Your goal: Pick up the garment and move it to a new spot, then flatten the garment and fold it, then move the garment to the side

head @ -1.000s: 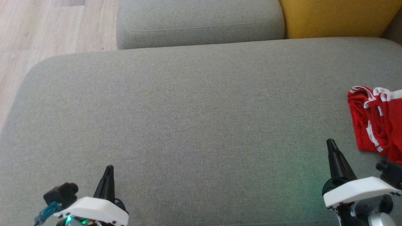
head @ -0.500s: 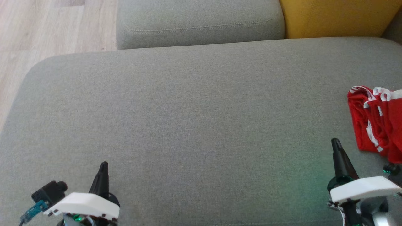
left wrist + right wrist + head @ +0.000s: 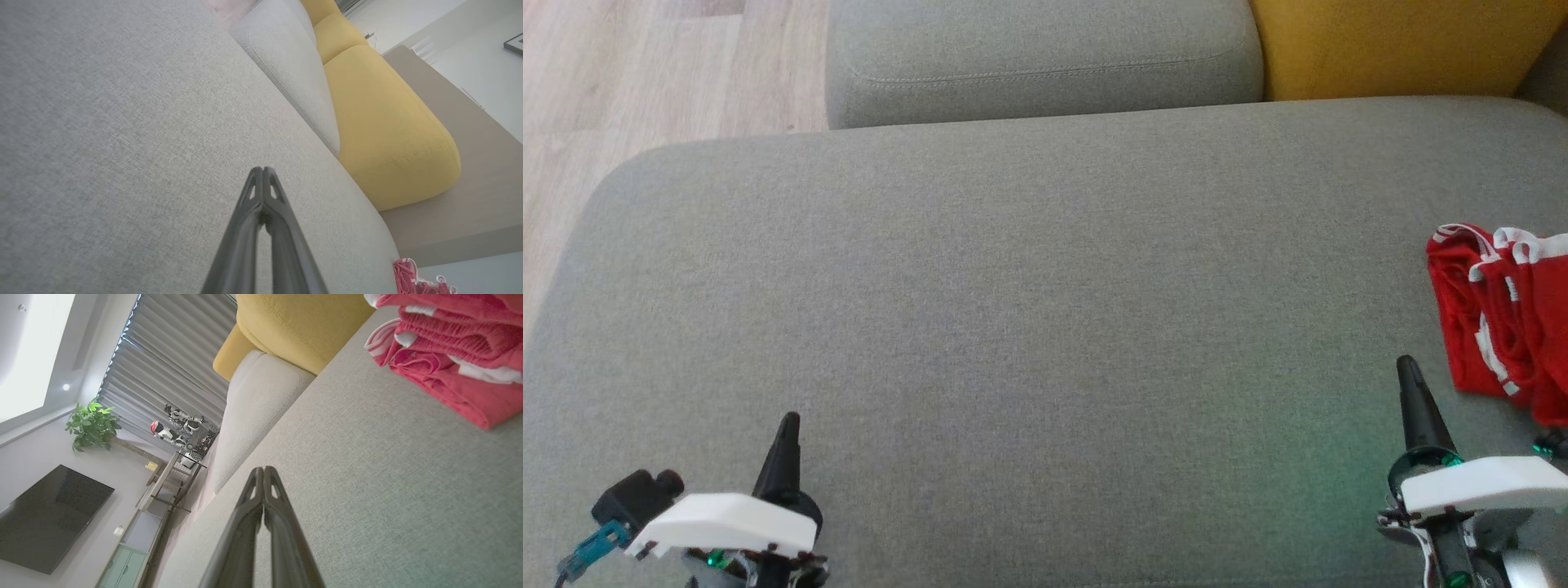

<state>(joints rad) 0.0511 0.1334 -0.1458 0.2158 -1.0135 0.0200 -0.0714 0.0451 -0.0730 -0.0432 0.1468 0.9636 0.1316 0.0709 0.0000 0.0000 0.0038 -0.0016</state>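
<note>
We find the garment (image 3: 1503, 318) lying folded at the right edge of the sofa seat (image 3: 1013, 286), untouched, while the left gripper (image 3: 789, 420) and right gripper (image 3: 1405, 363), both closed and empty, have eased outward and slightly forward, suggesting the task is essentially complete.

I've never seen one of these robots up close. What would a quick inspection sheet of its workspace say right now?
Surface: grey sofa seat, plain woven fabric.
Job's things: red shorts with white trim, lying in layered folds at the seat's right edge, touched by neither hand.
Clutter: nothing seen.
Hands: left hand shut, holding nothing, over the seat's near left; right hand shut, holding nothing, close beside the shorts.
Cables: short teal lead by the left wrist.
Surroundings: yellow cushion, wooden floor, dark television, leafy plant.
</note>
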